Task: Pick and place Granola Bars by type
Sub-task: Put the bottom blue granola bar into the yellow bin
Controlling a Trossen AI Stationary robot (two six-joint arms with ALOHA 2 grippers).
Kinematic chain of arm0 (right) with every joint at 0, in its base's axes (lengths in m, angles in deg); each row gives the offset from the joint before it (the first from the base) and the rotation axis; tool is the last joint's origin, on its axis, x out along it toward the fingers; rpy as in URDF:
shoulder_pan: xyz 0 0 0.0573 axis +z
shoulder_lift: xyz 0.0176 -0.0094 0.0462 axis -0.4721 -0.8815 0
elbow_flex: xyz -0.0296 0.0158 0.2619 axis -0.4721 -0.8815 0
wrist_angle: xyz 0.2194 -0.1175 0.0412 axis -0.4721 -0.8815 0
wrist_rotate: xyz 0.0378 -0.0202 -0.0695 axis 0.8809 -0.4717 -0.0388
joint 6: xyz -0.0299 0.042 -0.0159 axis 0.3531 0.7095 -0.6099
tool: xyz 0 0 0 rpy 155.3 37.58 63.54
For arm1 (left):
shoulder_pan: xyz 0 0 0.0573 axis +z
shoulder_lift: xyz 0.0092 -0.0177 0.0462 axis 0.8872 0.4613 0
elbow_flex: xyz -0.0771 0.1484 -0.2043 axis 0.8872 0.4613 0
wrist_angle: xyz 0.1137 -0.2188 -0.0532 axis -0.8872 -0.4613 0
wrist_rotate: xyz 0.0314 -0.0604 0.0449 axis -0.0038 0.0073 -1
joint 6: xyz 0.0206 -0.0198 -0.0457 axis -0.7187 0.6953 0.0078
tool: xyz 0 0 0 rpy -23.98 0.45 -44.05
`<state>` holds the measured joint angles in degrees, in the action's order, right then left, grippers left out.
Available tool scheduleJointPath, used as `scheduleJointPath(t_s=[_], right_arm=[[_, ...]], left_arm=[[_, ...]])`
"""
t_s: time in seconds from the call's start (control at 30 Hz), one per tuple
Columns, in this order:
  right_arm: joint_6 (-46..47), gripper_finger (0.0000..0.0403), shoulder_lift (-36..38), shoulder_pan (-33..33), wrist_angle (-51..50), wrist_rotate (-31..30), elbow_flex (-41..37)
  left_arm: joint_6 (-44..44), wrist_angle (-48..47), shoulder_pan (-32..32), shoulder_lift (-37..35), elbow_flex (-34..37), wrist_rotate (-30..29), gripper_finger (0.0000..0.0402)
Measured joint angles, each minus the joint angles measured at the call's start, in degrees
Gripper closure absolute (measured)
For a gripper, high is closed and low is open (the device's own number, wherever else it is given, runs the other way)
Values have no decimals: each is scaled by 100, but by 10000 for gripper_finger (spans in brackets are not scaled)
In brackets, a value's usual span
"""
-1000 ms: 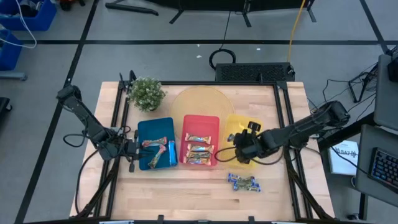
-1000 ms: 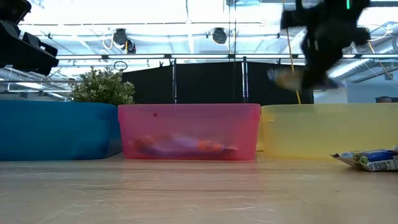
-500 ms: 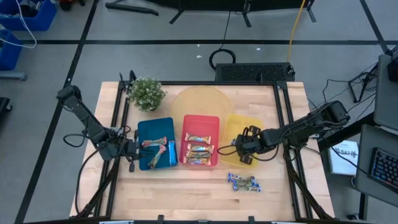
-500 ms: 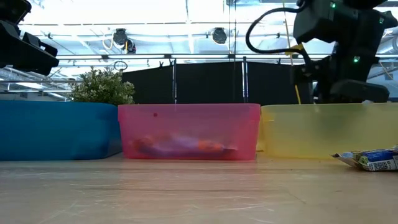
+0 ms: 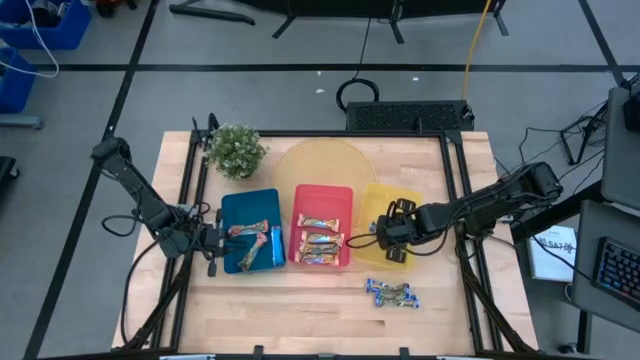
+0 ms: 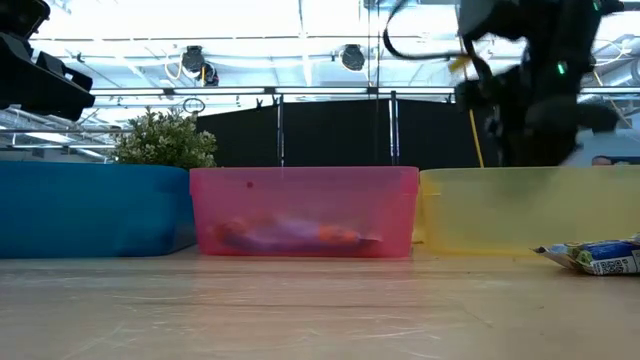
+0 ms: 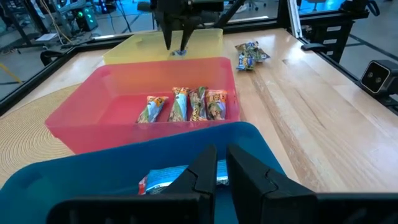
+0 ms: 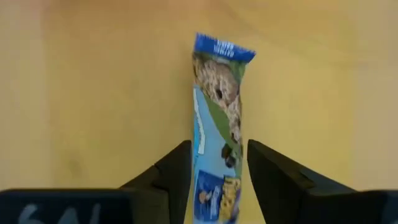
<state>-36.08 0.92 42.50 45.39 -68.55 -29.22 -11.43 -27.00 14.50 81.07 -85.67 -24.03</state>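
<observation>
Blue tray [image 5: 250, 205], red tray [image 5: 324, 195], yellow tray [image 5: 380, 205]; blue-white bars [image 5: 391, 292] at lower right; pale wood table [image 5: 300, 310].

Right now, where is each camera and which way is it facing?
High: overhead, looking down; both arms.
Low: table height, facing the red tray; an arm above.
Left wrist: left gripper over the blue tray.
Right wrist: right gripper, a granola bar between its fingers.
High and low share the plant.
</observation>
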Motion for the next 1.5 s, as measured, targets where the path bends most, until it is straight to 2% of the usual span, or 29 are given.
scheduleJointPath(t_s=[0.17, 0.33, 0.47, 0.67, 0.83, 0.97, 1.23, 1.5], right_arm=[[77, 266, 0, 92, -1088, -39, 1088], [140, 269, -262, 746, -1672, -341, 2309], [303, 269, -804, 1403, -2063, -490, 3291], [1174, 269, -1993, 2178, -3021, -465, 4467], [1590, 268, -2817, 2644, -2981, -42, 4601], [2043, 268, -3160, 2823, -3018, 219, 4603], [2630, 268, -3173, 3166, -2740, 304, 4388], [2909, 268, -3165, 3246, -2341, 278, 3750]], left_arm=[[-4, 2, 0, -1, 0, -2, 357], [-6, 0, 0, -2, 0, -2, 357], [-8, -1, 0, -2, 0, -2, 357], [-47, -1, 0, -1, 0, -3, 357], [-106, -1, 0, -1, 0, -4, 357], [-193, -1, 0, 0, 0, -4, 357], [-404, -1, 0, 0, 0, -2, 357], [-356, 2, 0, -1, 0, 7, 357]])
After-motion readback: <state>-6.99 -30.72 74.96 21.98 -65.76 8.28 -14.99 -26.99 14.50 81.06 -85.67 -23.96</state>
